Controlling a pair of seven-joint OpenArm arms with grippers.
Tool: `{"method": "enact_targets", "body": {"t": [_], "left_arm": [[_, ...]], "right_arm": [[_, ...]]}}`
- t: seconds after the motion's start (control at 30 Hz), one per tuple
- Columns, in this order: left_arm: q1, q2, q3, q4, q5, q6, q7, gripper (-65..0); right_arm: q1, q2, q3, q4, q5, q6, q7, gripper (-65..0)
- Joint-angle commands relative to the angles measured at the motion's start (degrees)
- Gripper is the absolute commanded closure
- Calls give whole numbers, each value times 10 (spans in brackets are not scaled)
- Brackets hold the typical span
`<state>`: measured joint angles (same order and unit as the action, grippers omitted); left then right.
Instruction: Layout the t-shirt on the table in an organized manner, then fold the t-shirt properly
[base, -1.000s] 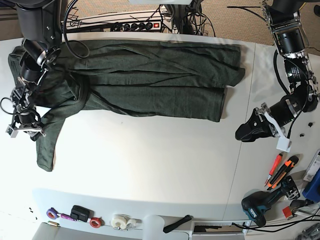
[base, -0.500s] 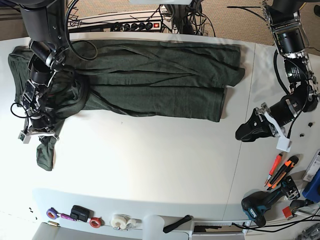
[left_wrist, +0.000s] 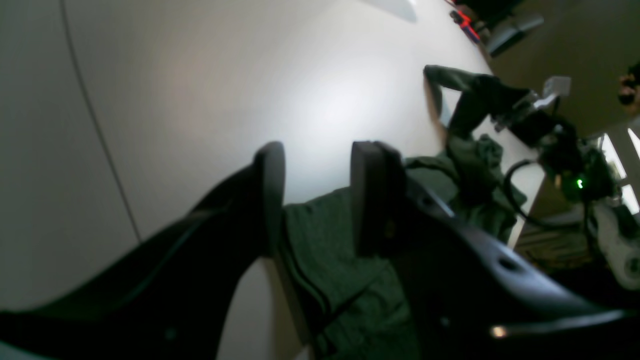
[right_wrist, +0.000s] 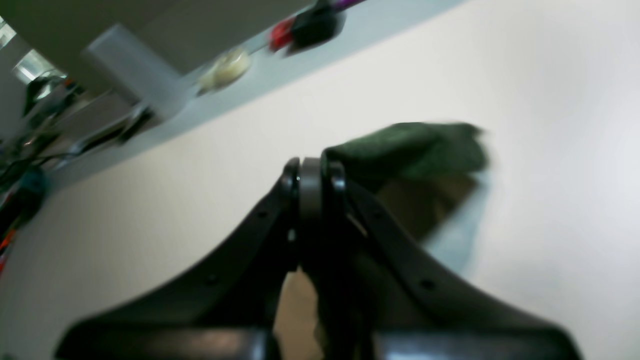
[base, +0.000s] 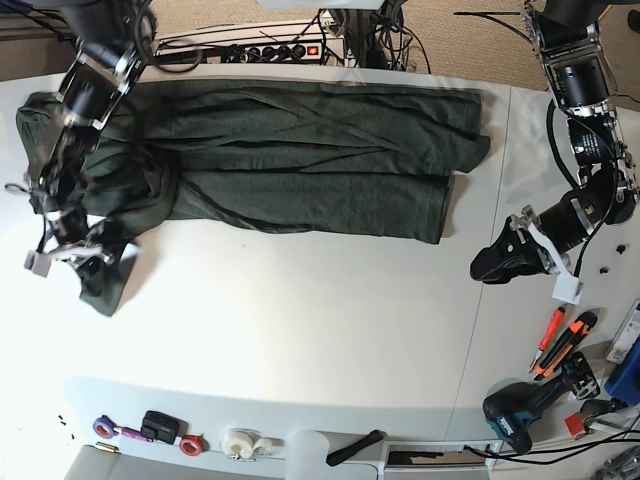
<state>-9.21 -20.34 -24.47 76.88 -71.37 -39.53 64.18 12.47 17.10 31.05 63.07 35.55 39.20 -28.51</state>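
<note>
The dark green t-shirt (base: 300, 150) lies spread across the far half of the white table (base: 300, 330), its body folded lengthwise. At the left side, my right gripper (base: 62, 252) is shut on the t-shirt's sleeve (base: 103, 285), which hangs a little off the table and casts a shadow. In the right wrist view the fingers (right_wrist: 336, 181) are pressed together, with green fabric (right_wrist: 415, 145) sticking out past them. My left gripper (base: 492, 265) is held well above the table at the right side, open, apart from the shirt's hem. Nothing sits between its pads (left_wrist: 367, 200).
Orange cutters (base: 565, 345) and a teal drill (base: 525, 410) lie at the front right. Tape rolls (base: 240, 443) and small tools line the front edge. A power strip (base: 270, 50) and cables run along the back. A seam (base: 480, 330) crosses the table near my left arm.
My right gripper has shut on the sleeve and drawn it up and inward; the sleeve end now lies nearer the shirt body. The left arm has not moved.
</note>
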Motion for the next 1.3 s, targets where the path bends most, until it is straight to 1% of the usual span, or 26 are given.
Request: {"method": "enact_targets", "body": {"t": [0.0, 0.03, 0.1, 0.23, 0.4, 0.5, 0.7, 0.87, 1.27], "left_arm": [[-11, -7, -3, 9, -21, -5, -13, -208], [-11, -6, -3, 9, -23, -5, -13, -208], [-13, -3, -3, 9, -23, -5, -13, -208], [-12, 3, -3, 9, -23, -5, -16, -208], [-12, 3, -3, 9, -23, -5, -17, -208], [-12, 3, -3, 9, -23, -5, -17, -208], [-12, 3, -3, 9, -23, -5, -17, -208], [-12, 3, -3, 9, -23, -5, -17, -208], [-12, 3, -3, 9, -23, -5, -17, -208]], "right_arm": [[-3, 2, 0, 40, 30, 8, -2, 0], [-18, -6, -2, 71, 50, 8, -17, 0], [-47, -19, -16, 124, 80, 8, -28, 0], [-81, -45, -84, 207, 87, 8, -33, 0], [-85, -94, -200, 236, 60, 8, -40, 0], [-85, -126, -260, 236, 28, 8, -40, 0], [-85, -165, -349, 236, -11, 8, -41, 0], [-85, -168, -397, 236, -37, 8, -42, 0], [-87, -168, -501, 236, -36, 8, -48, 0]]}}
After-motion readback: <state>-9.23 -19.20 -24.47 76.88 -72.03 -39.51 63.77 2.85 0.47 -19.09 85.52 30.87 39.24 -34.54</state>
